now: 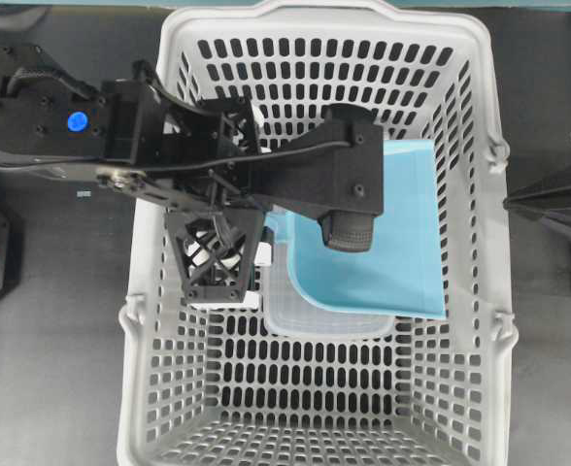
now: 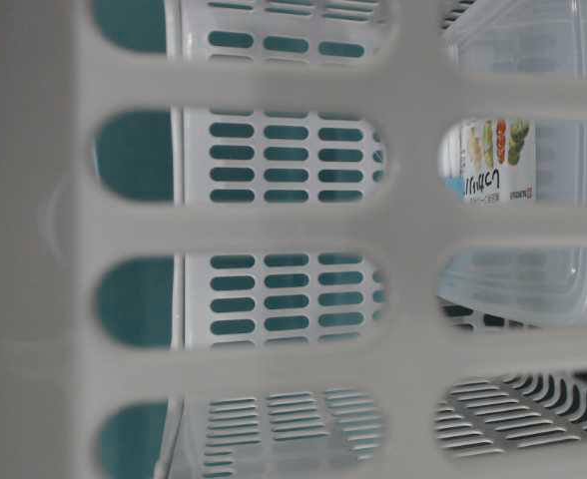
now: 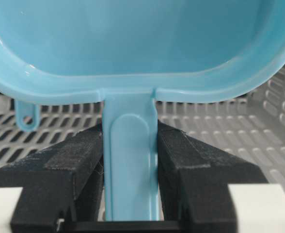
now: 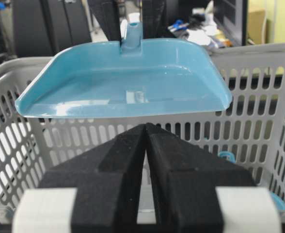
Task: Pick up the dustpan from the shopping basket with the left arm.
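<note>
My left gripper (image 3: 130,131) is shut on the short handle of the light blue dustpan (image 3: 133,39), with one black finger on each side of it. In the overhead view the dustpan (image 1: 402,252) hangs over the middle of the grey shopping basket (image 1: 169,388). The left arm reaches in from the left, and its gripper (image 1: 264,238) is mostly hidden under the arm. In the right wrist view the dustpan (image 4: 128,82) is level and above the basket's rim (image 4: 259,53). My right gripper (image 4: 146,127) is shut and empty, outside the basket's right side (image 1: 511,202).
A clear plastic tray (image 1: 324,320) lies in the basket under the dustpan and also shows in the table-level view (image 2: 533,269). A small blue loop (image 3: 26,114) shows below the pan's rim. The basket's slotted walls (image 2: 274,225) enclose the space.
</note>
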